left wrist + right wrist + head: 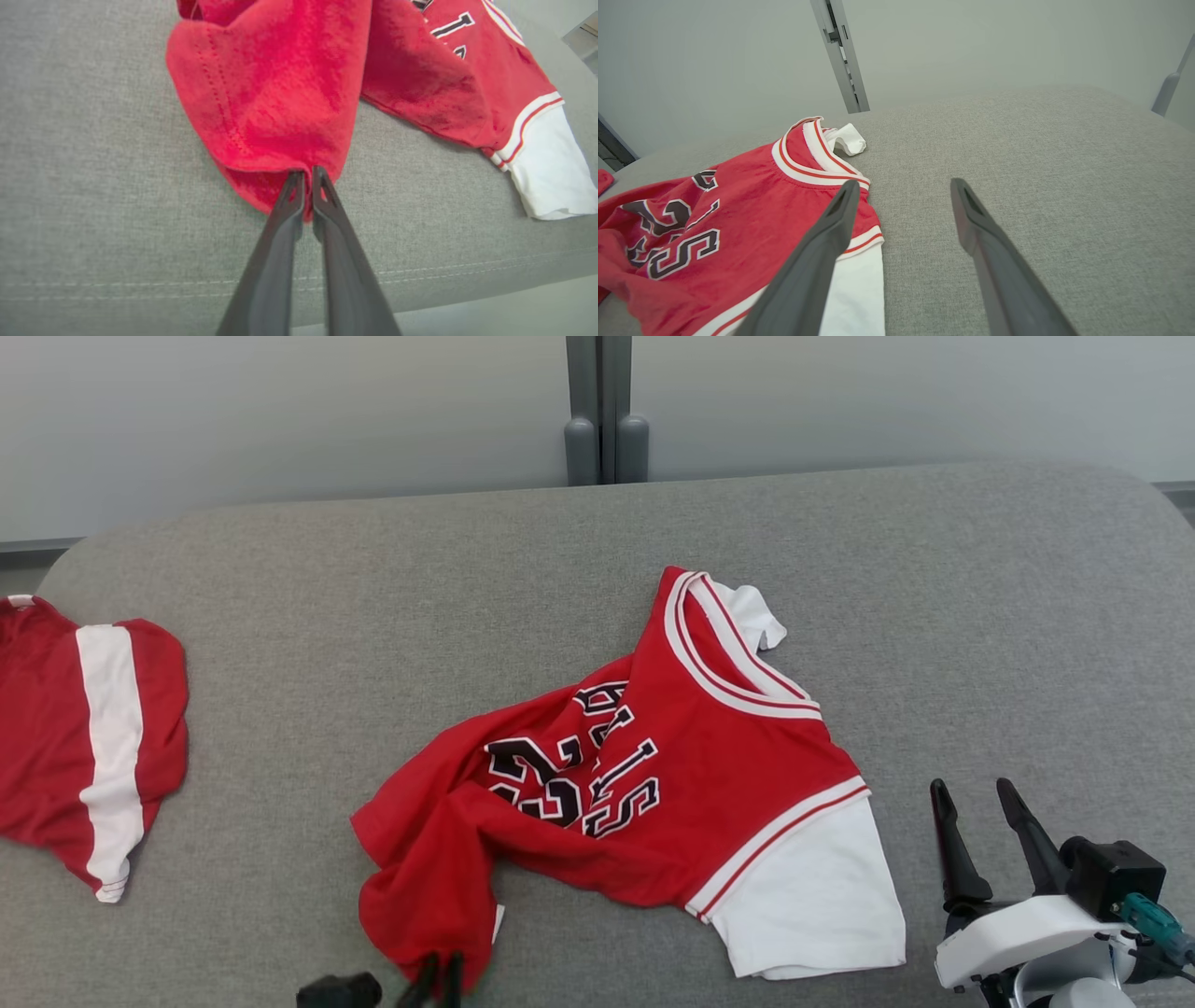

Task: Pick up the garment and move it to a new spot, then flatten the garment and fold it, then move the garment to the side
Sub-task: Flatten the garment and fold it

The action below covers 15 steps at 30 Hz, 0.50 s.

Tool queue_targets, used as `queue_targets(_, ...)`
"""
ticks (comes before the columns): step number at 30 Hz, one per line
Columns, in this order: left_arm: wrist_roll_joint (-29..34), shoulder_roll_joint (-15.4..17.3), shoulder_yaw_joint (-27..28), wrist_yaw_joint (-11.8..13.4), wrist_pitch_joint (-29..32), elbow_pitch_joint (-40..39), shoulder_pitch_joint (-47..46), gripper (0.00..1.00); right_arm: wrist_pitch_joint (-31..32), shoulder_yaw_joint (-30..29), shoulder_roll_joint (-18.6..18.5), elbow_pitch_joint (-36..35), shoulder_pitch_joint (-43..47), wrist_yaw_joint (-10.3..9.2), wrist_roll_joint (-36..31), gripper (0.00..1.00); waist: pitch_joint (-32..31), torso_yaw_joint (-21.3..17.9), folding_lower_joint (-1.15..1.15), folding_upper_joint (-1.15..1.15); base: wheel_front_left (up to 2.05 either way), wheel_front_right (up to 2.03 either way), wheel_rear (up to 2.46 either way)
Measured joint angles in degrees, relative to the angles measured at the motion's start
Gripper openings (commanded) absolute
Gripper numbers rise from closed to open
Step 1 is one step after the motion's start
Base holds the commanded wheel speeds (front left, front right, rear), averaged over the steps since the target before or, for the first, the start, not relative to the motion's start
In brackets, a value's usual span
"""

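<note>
- The garment (709, 756), a red jersey with black lettering and white sleeves, lies crumpled in the middle of the grey padded surface (840, 541). Its collar (738, 653) points toward the upper middle of the head view, and one white sleeve (812, 896) lies flat at the lower right.
- The left jaws are pressed together on a bunched corner of the red hem (280, 154), at the bottom edge of the head view, left of centre. In the left wrist view the cloth fans out from their tips.
- The right jaws stand spread wide with nothing between them, at the lower right of the head view, near the white sleeve.
- It looks like a light, limp knit. It should drape and trail rather than keep its shape, and it is neither slippery nor fragile. The woven surface may drag folds into it.
- The pinched hem corner seems a sound hold. A second hold on the hem's other corner, or at the shoulder beside the sleeve seam, would let it be pulled flat. The risk is catching several layers at once.
- A second red-and-white garment (84, 737) lies at the left edge, well apart.
</note>
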Motion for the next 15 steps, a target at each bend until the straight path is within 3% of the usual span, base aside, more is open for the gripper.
queue_targets(8,1.9,3.7,3.7,2.3,-3.1,-8.7,-4.6,1.00,0.0,-0.1,0.1,0.3,-0.1,0.00,0.0,1.00,-0.3,-1.2,0.00,0.00,0.00,0.00,0.00)
queue_targets(15,3.4,6.5,6.0,3.7,-1.7,-9.4,-9.1,1.00,0.0,-0.1,0.2,0.7,-0.7,0.00,-0.1,1.00,-0.1,-3.1,0.00,0.00,0.00,0.00,0.00)
